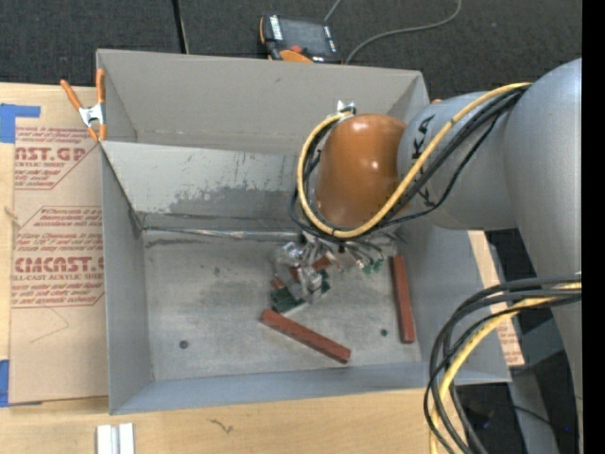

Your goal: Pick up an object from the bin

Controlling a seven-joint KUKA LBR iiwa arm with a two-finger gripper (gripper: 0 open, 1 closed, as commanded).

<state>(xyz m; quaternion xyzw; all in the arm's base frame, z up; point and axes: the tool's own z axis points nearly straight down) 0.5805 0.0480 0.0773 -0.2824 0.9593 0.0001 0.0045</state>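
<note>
Gripper (304, 270) is hanging low over the middle of the bin (189, 348), right above a small green-and-red piece (286, 296); can't tell if it's open or closed. 1 slanted brown stick (304, 336) is lying just beside that piece.

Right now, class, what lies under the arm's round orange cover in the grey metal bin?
Below the orange cover the gripper hangs over a small dark green thing, beside a red-brown bar. Anything directly beneath the cover is hidden.

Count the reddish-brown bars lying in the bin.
2. The slanted bar lies on the floor just below the pincer in the view. The second bar lies lengthwise toward the view's right, by the side wall. The arm may hide more.
</note>
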